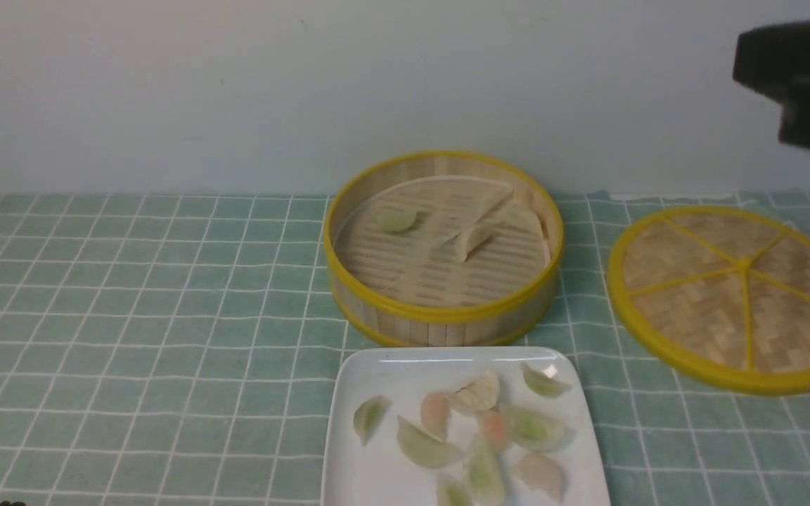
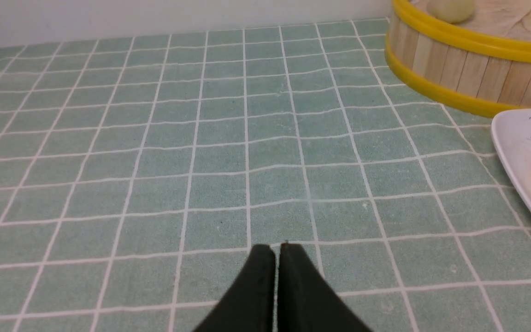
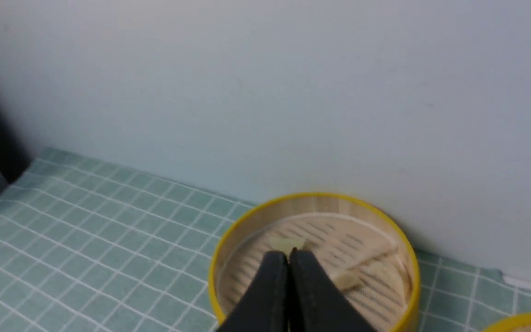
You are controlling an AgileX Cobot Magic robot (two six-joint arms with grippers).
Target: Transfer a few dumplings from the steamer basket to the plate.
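About ten dumplings (image 1: 535,429) are lying on the plate (image 1: 391,372), at least two are waiting in the steamer basket (image 1: 440,314), and the right tool (image 3: 288,256) and left tool (image 2: 277,251) are hanging closed, empty.

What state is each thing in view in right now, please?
Steamer basket: uncovered, at least two dumplings inside.
Lid: off, flat on the cloth.
Plate: holding many dumplings.
Left gripper: shut, empty.
Right gripper: shut, empty, raised.
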